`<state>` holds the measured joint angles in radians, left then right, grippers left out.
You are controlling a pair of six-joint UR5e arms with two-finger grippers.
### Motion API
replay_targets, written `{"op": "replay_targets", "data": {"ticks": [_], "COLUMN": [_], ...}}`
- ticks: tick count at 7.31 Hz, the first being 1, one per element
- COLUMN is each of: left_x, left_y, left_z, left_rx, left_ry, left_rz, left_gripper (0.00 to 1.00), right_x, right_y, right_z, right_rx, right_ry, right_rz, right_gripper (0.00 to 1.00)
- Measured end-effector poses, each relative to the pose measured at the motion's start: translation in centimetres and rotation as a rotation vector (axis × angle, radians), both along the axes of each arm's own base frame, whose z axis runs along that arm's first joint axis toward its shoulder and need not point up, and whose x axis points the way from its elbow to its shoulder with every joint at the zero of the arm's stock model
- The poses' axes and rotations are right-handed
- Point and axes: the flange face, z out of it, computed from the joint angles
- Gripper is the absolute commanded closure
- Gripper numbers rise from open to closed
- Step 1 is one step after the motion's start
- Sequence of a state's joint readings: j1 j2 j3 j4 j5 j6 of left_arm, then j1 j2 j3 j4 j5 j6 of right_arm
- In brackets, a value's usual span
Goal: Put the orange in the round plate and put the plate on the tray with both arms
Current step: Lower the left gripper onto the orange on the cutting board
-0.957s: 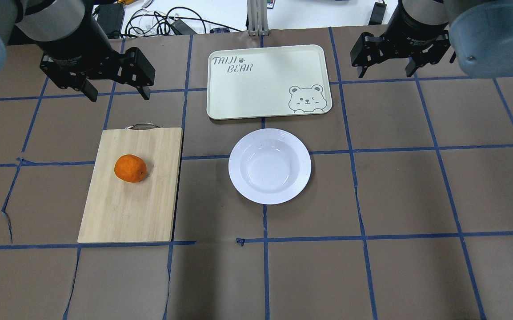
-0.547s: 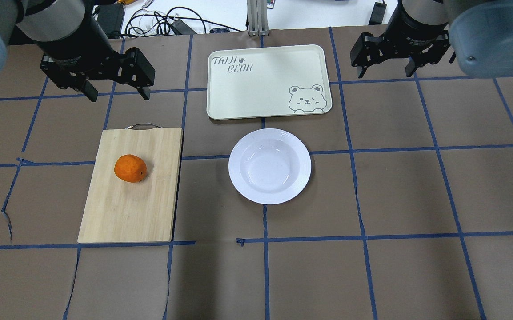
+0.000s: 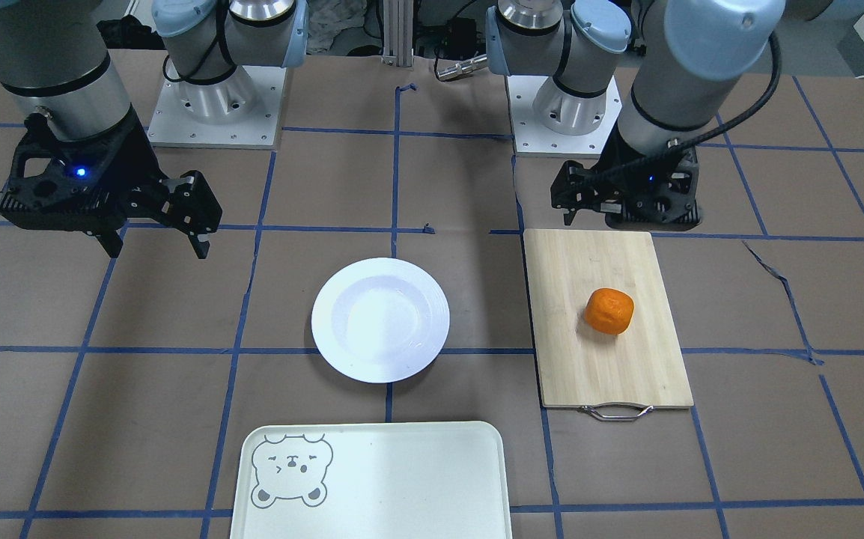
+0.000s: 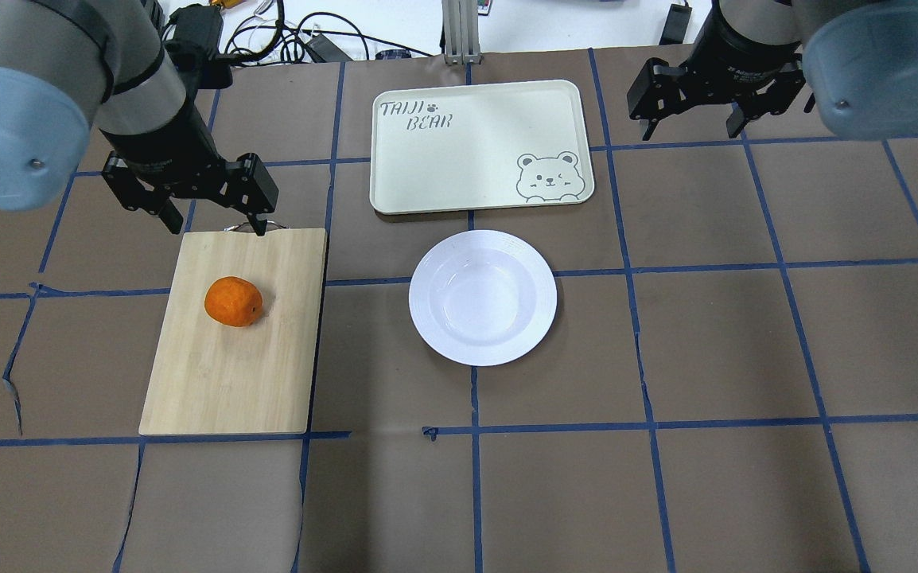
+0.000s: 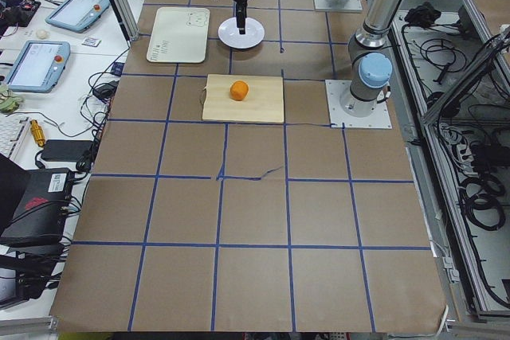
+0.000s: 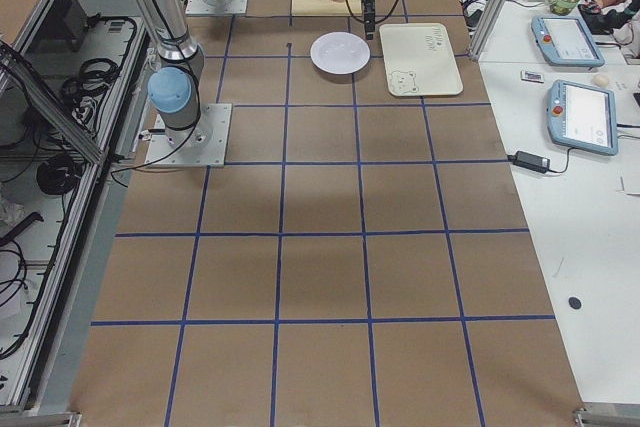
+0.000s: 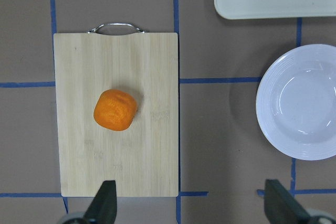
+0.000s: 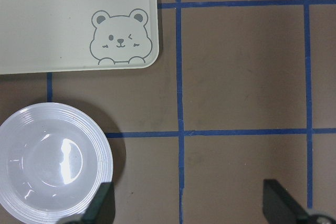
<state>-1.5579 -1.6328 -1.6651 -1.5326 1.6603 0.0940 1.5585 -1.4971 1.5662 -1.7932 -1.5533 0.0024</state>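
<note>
L gripper [image 4: 213,223] is released, fingers spread wide along the 9–3 line, holding nothing, and hangs over the handle end of the cutting board [image 4: 268,382]. The orange [image 4: 233,302] sits on that board at approx 6 o'clock from the gripper, near but apart, w/ nothing touching it. Step in hand looks like the reach for the orange. I'd shift toward 6 until the fruit is centred btw the fingers, drop straight down, stop short of the wood, and close gently, since it could roll. Round plate [image 4: 427,334] lies at 3 o'clock of the orange, off the board, w/ the tray [image 4: 459,159] at 12 of the plate. R gripper [image 4: 691,129] is likewise released, holding nothing, approx 1 o'clock of the plate. Orange is near-round, a bit wider along 9–3, so no real pointing end; stem side can't tell.
</note>
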Motion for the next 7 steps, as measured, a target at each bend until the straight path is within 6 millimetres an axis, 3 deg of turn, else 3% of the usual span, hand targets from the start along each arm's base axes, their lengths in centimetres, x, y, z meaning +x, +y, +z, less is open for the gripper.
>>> {"op": "replay_targets", "data": {"ticks": [3,7], "left_x": [1.2,3.6], "left_y": [-2.3,-3.9], "left_z": [-9.9,-18.8], "left_rx": [0.095,0.28], "left_ry": [-0.075,-0.133], "left_rz": [-0.162,-0.249], "left_gripper": [0.0,0.0], "right_x": [0.0,0.0], "right_y": [0.1,0.1], "right_z": [0.0,0.0], "right_rx": [0.002,0.006], "right_ry": [0.001,0.004], "right_rz": [-0.001,-0.001], "right_gripper": [0.0,0.0]}}
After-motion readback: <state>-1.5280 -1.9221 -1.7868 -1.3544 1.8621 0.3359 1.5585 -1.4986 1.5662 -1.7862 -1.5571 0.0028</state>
